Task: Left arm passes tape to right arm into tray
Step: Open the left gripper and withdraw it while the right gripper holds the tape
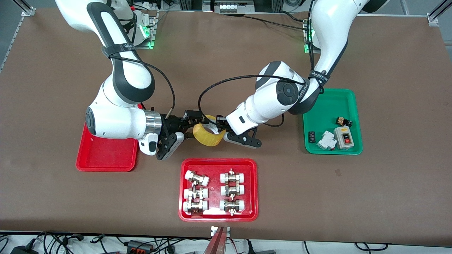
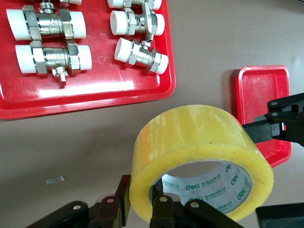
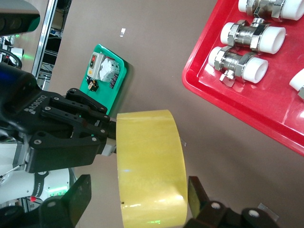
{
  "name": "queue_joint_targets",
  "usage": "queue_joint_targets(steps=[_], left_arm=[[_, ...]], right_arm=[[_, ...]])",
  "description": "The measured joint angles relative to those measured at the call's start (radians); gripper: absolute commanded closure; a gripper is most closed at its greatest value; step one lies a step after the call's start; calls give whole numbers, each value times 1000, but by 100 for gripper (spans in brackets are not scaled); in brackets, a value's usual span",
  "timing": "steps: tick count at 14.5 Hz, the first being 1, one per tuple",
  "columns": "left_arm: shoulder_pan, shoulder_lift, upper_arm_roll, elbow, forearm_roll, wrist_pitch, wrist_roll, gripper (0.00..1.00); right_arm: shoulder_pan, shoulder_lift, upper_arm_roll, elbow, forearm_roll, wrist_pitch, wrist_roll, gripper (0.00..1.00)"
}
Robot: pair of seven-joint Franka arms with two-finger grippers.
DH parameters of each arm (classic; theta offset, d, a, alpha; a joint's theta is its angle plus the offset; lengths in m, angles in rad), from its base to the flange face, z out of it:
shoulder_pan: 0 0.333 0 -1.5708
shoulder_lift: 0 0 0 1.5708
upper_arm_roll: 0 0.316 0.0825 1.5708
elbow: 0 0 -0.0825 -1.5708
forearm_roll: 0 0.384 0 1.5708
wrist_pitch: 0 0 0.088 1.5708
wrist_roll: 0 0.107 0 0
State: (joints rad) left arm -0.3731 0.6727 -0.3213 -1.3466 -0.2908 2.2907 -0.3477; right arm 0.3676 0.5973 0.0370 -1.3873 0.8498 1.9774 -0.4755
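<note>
Now my left gripper (image 1: 218, 127) holds the tape (image 1: 208, 135) up in the air, over the bare brown table (image 1: 388, 183) between the two arms. My fingers are closed on the wall of the roll, one inside the open core and one outside, as the left wrist view shows (image 2: 202, 190). The roll is tilted, with its core facing partly upward.

My right gripper (image 1: 190, 123) is at the same roll from the right arm's end. Its fingers (image 3: 197, 194) are spread wide, one on each side of the yellow band (image 3: 149, 166), and I cannot tell whether they touch it.

The plain red tray (image 1: 106, 157) lies on the table under my right arm (image 1: 120, 120), partly hidden by it, near the right arm's end. The red tray with the metal valves (image 1: 218, 189) lies nearer to the front camera than the tape. Six valves with white caps (image 1: 196, 179) lie in it in two columns. The green tray (image 1: 332, 121) is toward the left arm's end, partly under my left arm (image 1: 275, 98), and it holds a switch box (image 1: 343, 137) and some small parts.
</note>
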Motion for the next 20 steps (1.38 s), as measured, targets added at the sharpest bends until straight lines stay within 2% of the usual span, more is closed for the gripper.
queue_joint_targets(steps=[5,8,9,13,14,16,17,18,19,20], left_arm=[[1,0,0,1,0,1,0,99],[4,0,0,1,0,1,0,99],[5,0,0,1,0,-4,2,99],[8,-1,2,1,0,-10,3,97],[8,-1,2,1,0,-10,3,95],[8,-1,2,1,0,-10,3,81],[8,-1,2,1,0,-10,3,69],[8,-1,2,1,0,-10,3,32],[7,-1,1,3,0,-10,3,0],[8,-1,1,6,0,-9,2,0]], right_arm=[[0,1,0,-1,0,0,-1,13],[0,2,0,-3,0,-2,-2,38],[0,4,-2,-5,-2,-1,-4,62],[-1,9,-4,-6,-1,-3,-15,65],[-1,9,-4,-6,-1,-3,-15,69],[-1,9,-4,-6,-1,-3,-16,72],[-1,9,-4,-6,-1,-3,-16,75],[-1,9,-4,-6,-1,-3,-18,76],[-1,10,-4,-6,-1,-3,-23,76],[-1,10,-4,-7,-1,-3,-27,76]])
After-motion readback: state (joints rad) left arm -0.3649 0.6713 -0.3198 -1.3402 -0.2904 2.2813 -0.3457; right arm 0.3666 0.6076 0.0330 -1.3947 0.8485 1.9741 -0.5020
